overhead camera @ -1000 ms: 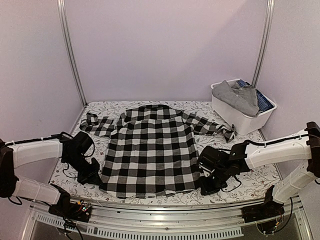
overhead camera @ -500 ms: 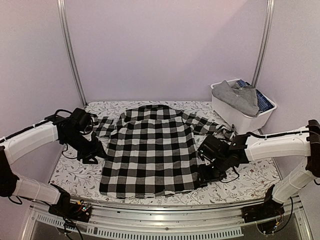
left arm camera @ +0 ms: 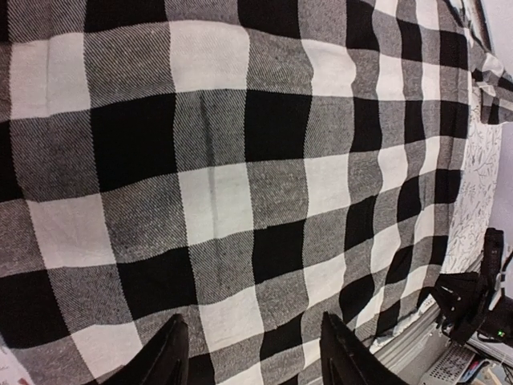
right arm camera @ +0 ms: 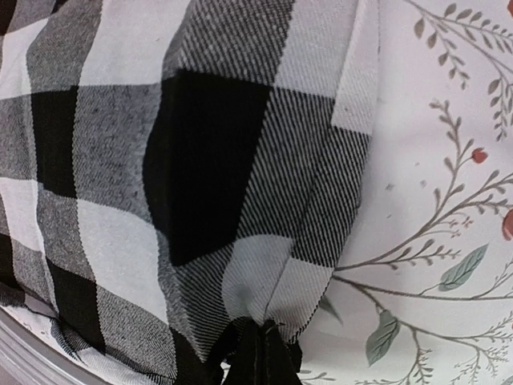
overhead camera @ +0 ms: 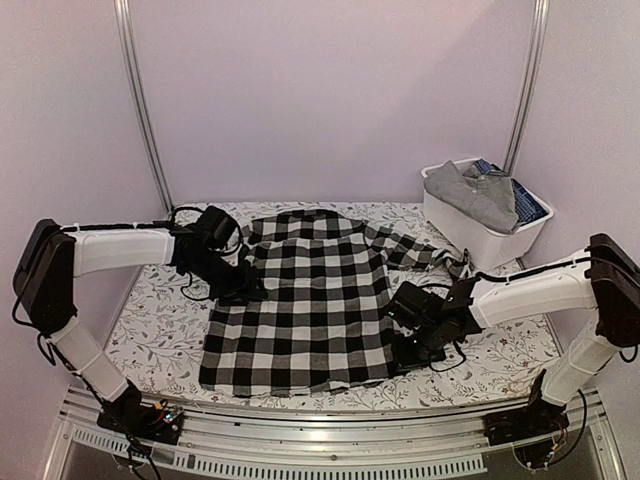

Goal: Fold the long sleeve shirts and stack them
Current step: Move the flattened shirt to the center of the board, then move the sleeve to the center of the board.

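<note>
One of the long sleeve shirts, black-and-white checked (overhead camera: 300,300), lies spread flat on the floral table cover, collar toward the back. My left gripper (overhead camera: 243,290) hovers over its left side near the armpit. In the left wrist view that gripper (left arm camera: 255,357) is open above the checked cloth (left arm camera: 240,184), with nothing between its fingers. My right gripper (overhead camera: 403,345) sits at the shirt's lower right edge. The right wrist view shows this gripper (right arm camera: 258,357) shut on a pinched fold of the shirt's side edge (right arm camera: 288,265). The left sleeve is mostly hidden behind the left arm.
A white bin (overhead camera: 480,238) stands at the back right, holding a grey shirt (overhead camera: 468,190) and a dark blue patterned one (overhead camera: 522,197). The checked shirt's right sleeve (overhead camera: 425,255) trails toward the bin. Floral cover (overhead camera: 505,360) shows on both sides; walls close in all round.
My left gripper let go of the shirt's lower left corner, opened and moved back toward the left armpit. My right gripper opened, shifted onto the right edge and shut on it.
</note>
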Available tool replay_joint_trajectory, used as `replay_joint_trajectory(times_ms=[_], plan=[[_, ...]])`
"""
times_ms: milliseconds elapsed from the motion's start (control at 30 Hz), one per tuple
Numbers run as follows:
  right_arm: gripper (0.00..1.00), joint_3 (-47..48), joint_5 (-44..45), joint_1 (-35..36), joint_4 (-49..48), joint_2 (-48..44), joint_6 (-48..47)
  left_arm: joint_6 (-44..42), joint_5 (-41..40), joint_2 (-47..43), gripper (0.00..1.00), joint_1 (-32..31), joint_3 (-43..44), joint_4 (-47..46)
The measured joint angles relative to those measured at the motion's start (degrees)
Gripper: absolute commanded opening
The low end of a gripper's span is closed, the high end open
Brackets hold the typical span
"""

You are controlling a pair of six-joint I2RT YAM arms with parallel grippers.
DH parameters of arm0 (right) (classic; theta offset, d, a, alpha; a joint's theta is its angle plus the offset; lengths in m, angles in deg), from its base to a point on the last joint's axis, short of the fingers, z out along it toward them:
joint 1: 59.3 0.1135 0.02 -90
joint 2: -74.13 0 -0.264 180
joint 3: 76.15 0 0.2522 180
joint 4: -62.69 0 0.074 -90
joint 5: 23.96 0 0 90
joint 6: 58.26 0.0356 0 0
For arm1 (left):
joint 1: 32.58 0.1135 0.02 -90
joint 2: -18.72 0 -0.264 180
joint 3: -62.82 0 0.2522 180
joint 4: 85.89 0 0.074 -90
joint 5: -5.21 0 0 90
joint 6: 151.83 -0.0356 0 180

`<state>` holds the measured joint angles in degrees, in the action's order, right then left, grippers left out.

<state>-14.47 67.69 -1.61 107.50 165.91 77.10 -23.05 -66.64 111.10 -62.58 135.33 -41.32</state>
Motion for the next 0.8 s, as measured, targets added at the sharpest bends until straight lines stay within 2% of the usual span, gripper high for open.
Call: replay_joint_trajectory(times_ms=[67,100,233,333,533,800], plan=[[0.0,-0.13,-0.61,2.29,-0.46,0.0,1.46,-0.02,0.35,0.96,0.55,-0.04,-0.52,-1.75],[0.03,-0.22,-0.94,3.13,-0.7,0.0,2.1,-0.04,0.48,1.14,0.55,-0.04,-0.9,-2.16],[0.3,-0.66,-2.64,5.79,-1.6,-0.63,5.33,-0.46,1.07,1.57,0.55,-0.09,-2.6,-3.82],[0.47,-0.44,-2.27,4.02,0.94,-1.9,5.05,-0.94,1.36,2.16,0.55,-0.13,-3.06,-4.46],[0.57,3.93,4.15,-6.95,5.77,-6.14,1.92,-1.53,1.62,2.25,0.55,-0.39,-3.41,-4.87],[0.65,4.85,16.55,-24.83,2.89,-12.13,-1.2,-2.64,0.76,1.62,0.55,-1.05,-2.56,-4.61]])
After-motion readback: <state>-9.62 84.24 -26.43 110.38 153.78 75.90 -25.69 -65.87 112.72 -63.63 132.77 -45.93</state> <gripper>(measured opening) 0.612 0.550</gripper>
